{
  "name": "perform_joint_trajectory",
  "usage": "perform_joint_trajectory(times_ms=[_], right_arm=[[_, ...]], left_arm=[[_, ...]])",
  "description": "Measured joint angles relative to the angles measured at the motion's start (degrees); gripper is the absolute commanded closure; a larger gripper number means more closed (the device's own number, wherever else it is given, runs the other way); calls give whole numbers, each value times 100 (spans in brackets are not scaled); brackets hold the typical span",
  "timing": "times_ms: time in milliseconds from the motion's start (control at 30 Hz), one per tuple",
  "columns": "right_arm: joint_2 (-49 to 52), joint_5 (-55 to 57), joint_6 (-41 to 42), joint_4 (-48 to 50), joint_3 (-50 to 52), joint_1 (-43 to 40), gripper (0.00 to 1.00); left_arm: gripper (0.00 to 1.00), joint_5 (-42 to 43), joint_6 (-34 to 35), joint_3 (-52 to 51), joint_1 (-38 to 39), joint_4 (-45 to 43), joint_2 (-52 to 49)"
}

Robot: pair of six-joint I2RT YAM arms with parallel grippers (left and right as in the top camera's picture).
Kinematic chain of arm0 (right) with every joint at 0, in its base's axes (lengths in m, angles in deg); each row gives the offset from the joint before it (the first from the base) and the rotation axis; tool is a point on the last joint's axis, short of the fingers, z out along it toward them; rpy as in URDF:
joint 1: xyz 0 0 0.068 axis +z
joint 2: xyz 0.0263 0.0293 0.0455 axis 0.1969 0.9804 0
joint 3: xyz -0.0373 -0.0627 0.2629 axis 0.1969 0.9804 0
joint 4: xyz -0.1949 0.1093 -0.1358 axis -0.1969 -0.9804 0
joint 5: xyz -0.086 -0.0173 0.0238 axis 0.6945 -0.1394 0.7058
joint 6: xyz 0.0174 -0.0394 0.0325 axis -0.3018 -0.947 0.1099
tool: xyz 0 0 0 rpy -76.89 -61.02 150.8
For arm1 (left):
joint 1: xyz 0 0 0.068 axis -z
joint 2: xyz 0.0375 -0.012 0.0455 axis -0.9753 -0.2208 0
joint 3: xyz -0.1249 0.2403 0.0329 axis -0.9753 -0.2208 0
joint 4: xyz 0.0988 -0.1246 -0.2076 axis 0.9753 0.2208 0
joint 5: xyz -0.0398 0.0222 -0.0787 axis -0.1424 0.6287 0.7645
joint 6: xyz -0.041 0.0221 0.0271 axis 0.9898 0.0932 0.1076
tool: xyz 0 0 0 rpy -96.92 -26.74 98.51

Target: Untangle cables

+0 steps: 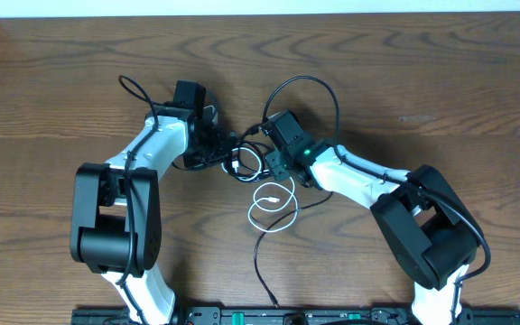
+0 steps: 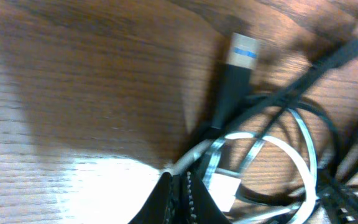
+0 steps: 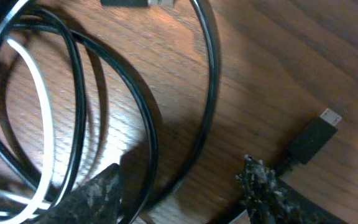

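Leftmost, the left gripper (image 2: pixel 174 186) is seen fully closed, low over the table (image 1: pixel 422 90); the white cable (image 2: pixel 294 155) emerges right at its tips and appears to be pinched there. Just beyond those tips a black plug (image 2: pixel 238 68) with a silver, blue-banded end is noted flat on the wood, and strands of the black cable (image 2: pixel 319 121) are crossed over the white loop. From overhead the knot of both cords (image 1: pixel 242 161) is found between the two grippers, with a free white coil lying nearer the robot and one black strand trailed toward the black rail (image 1: pixel 242 316) at the near edge. To the right, the right gripper (image 3: pixel 179 186) is held partly open, its fingers (image 3: pixel 95 193) well apart; nothing is clamped. Loops of black cable are seen under and between the fingers, but contact cannot be told. A small black plug (image 3: pixel 312 140) lies just beside the right-hand finger. Dark brown wood grain is recorded across the table; a pale strip (image 1: pixel 287 5) runs along its far edge.
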Motion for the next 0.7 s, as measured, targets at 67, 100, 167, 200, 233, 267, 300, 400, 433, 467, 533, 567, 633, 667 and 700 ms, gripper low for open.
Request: perform_joint_trajectory(times_ms=[67,100,167,200,233,267,300,400,433,467,533,567,633,667,700], right_arm=[[7,24,2,-20,-22,-11,36],[13,26,2,-39,-37,-15,33],[24,2,2,-55,-63,-20,32],[33,-46,-4,-61,-81,-22,32],[39,-120,-9,-63,-105,-24,32],[50,-210,-17,-74,-138,-24,32],[68,-315,-24,-98,-184,-24,32],[98,-535,-26,-168,-321,-24,34],[98,-592,-26,-227,-380,-24,34],[98,-638,-26,-278,-442,-24,35],[98,-713,-31,-337,-575,-24,39],[94,-761,-35,-337,-623,-24,40],[83,-841,-33,-317,-682,-24,44],[74,-898,-31,-308,-691,-24,45],[74,-929,-28,-310,-691,-24,45]], left_arm=[[92,-151,-9,0,0,7,0],[92,-225,-7,0,-4,9,0],[92,-247,-9,0,-26,11,0],[92,-221,-11,0,-44,13,0],[91,-170,-24,0,-66,17,0],[88,-72,-81,0,-94,20,0],[87,46,-151,0,-125,24,0],[85,385,-315,0,-208,81,37],[84,492,-350,0,-236,125,68],[83,577,-400,0,-264,181,109],[78,693,-442,0,-304,321,184],[78,723,-466,0,-313,391,214],[78,765,-463,0,-315,492,238],[78,769,-463,0,-315,516,238],[78,754,-457,0,-313,525,236]])
